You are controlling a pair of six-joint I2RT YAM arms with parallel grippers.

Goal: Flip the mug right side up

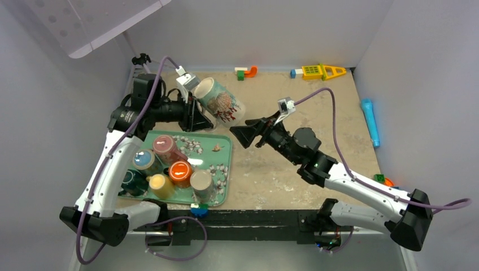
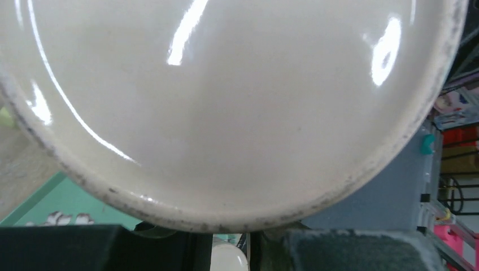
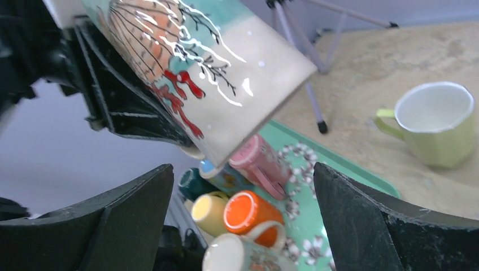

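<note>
Mug (image 1: 221, 103): upper centre-left of the top view, lifted off the table (image 1: 282, 164), steeply tilted; coral-and-branch pattern on teal and cream.
Left gripper (image 1: 197, 110): clamped on the mug's handle, black fingers (image 3: 121, 107) closed around it.
Left wrist view: one glossy cream end of the mug filled the frame (base or mouth, could not tell).
Right gripper (image 1: 240, 134): jaws spread wide, nothing between them; centre of the top view, just lower right of the mug, apart from it.
Tray (image 1: 217, 161): teal, lower left, holding a cluster of small coloured cups (image 1: 181, 169).
Green cup (image 3: 435, 124): upright on the table, right side of the right wrist view.
</note>
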